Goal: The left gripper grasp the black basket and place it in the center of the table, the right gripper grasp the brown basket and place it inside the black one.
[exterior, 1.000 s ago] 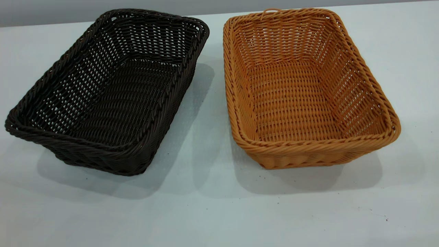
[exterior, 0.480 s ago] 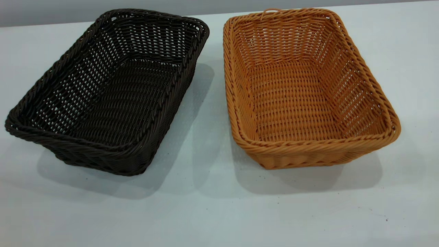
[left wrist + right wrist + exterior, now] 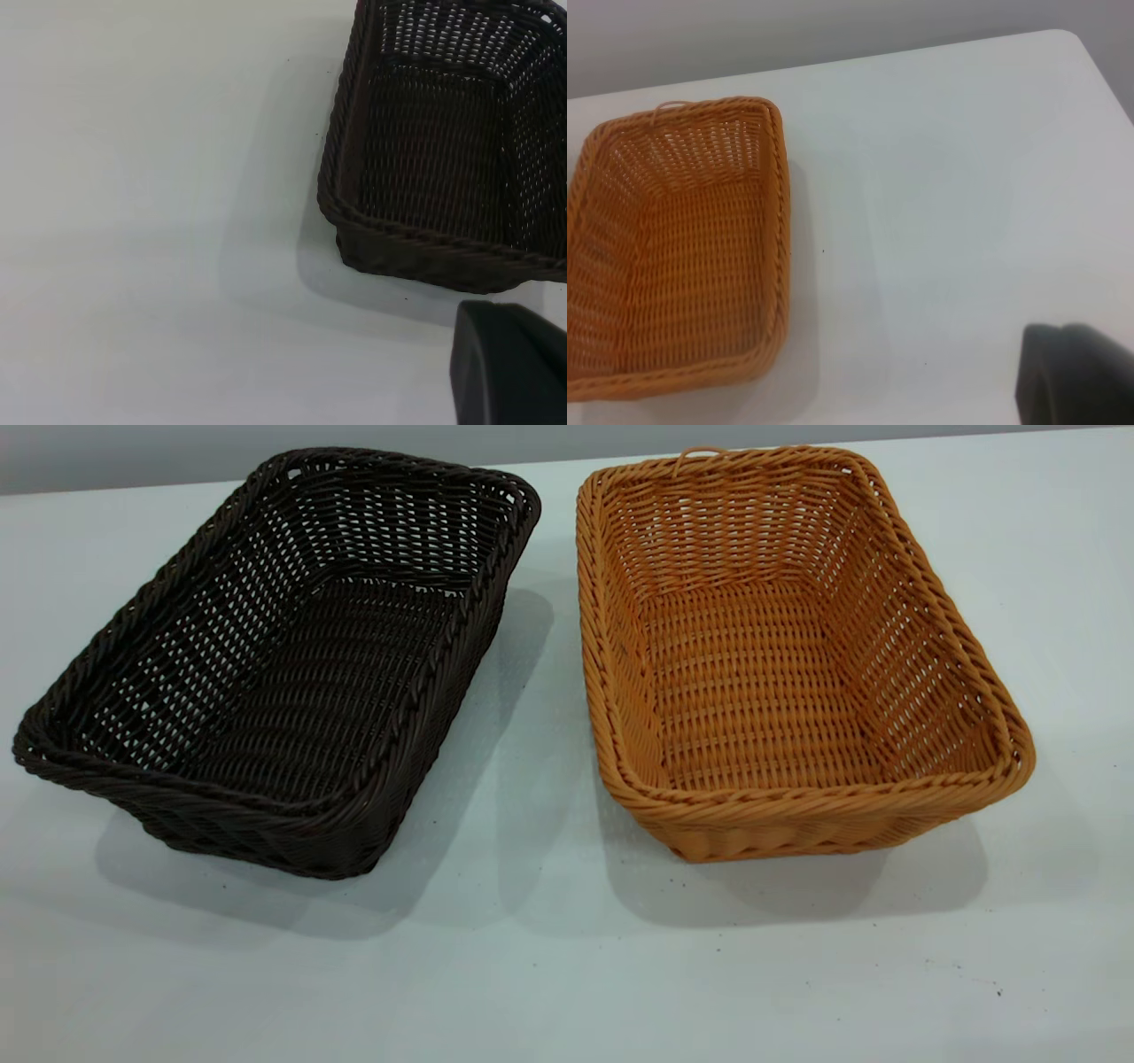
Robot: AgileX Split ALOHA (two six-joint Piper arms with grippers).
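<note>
A white bench (image 3: 549,974) fills the exterior view, carrying two empty woven baskets side by side with a strip of bare surface between them. The black basket (image 3: 275,664) sits at the left of the frame, angled so its far end leans toward the centre. The brown basket (image 3: 788,646) stands at the right, squarer to the camera, a small loop (image 3: 698,452) on its far short rim at the top edge of the frame. Neither basket touches the other, and both rest flat on the bench.

In the left wrist view, the black basket occupies the upper right, with a dark part of the left tool (image 3: 509,363) at the lower right corner, apart from the basket. In the right wrist view, the brown basket lies at the left, and a dark part of the right tool (image 3: 1076,374) shows at the lower right, well apart from it. Whether either tool is released or clenched cannot be told.
</note>
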